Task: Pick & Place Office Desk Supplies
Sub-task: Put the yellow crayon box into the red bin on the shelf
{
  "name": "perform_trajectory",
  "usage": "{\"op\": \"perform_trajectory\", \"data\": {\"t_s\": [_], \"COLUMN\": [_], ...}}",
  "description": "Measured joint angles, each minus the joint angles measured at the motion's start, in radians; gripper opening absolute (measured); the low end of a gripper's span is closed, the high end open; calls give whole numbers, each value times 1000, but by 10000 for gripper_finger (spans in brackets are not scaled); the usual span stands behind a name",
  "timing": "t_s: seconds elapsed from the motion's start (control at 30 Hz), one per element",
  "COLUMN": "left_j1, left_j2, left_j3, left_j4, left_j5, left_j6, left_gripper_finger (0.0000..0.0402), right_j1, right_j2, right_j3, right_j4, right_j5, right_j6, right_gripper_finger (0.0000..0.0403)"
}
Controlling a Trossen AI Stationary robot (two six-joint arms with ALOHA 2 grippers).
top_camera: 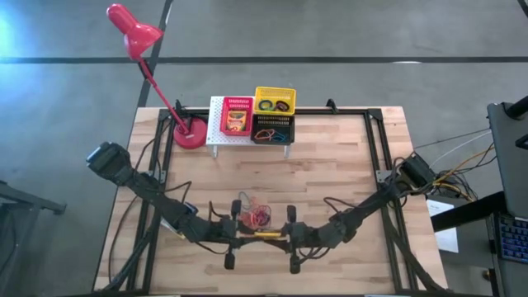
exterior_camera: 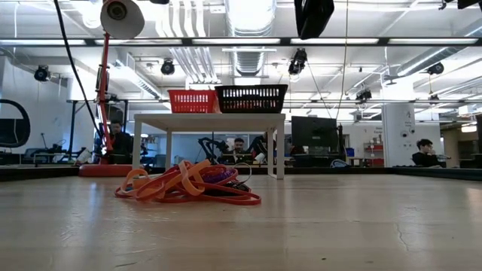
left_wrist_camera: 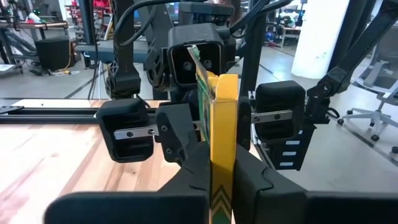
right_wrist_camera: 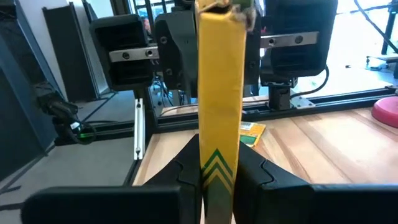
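A flat yellow-and-green box [top_camera: 266,234] spans between my two grippers near the table's near edge, at its middle. My left gripper [top_camera: 247,236] and my right gripper [top_camera: 285,236] face each other, each shut on one end of the box. The left wrist view shows the box [left_wrist_camera: 224,124] edge-on, and so does the right wrist view [right_wrist_camera: 219,81]. A tangle of orange-red rubber bands [top_camera: 257,214] lies on the table just beyond the grippers and shows in the low view [exterior_camera: 188,184]. Red [top_camera: 238,115], yellow [top_camera: 274,101] and black [top_camera: 272,130] baskets stand on the white rack [top_camera: 216,124]. My left gripper pinches the box's left end [left_wrist_camera: 222,180] between its two fingers, one on each broad face. The fingers lie level, coming from the table's left, along the box. The box stands on its narrow edge. My right gripper pinches the box's right end [right_wrist_camera: 217,165] between its two fingers, one on each broad face. The fingers lie level, coming from the table's right, along the box. The box runs straight on to the other gripper.
A red desk lamp [top_camera: 188,132] stands at the far left beside the rack. Another small yellow-and-green box [right_wrist_camera: 252,130] lies flat on the wood below my left arm. A black frame [top_camera: 375,140] runs along the table's sides.
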Motion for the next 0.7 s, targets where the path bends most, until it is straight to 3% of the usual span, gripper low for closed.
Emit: {"op": "perform_trajectory", "data": {"t_s": [0.2,0.4,0.53,0.7], "left_j1": [0,0,-2,65], "left_j2": [0,-32,-102,-208], "left_j3": [-1,0,46,148], "left_j4": [-3,-57,-246,-593], "left_j5": [1,-41,-70,-87], "left_j6": [-3,-42,-77,-119], "left_gripper_finger": [27,35,36,37], "right_j1": [-1,0,13,37], "right_j2": [-9,-117,-170,-180], "right_j3": [0,0,-2,-4], "right_j4": [-86,-468,-706,-768], "right_j5": [4,95,207,291], "right_j6": [32,212,350,402], "right_gripper_finger": [81,140,152,144]}}
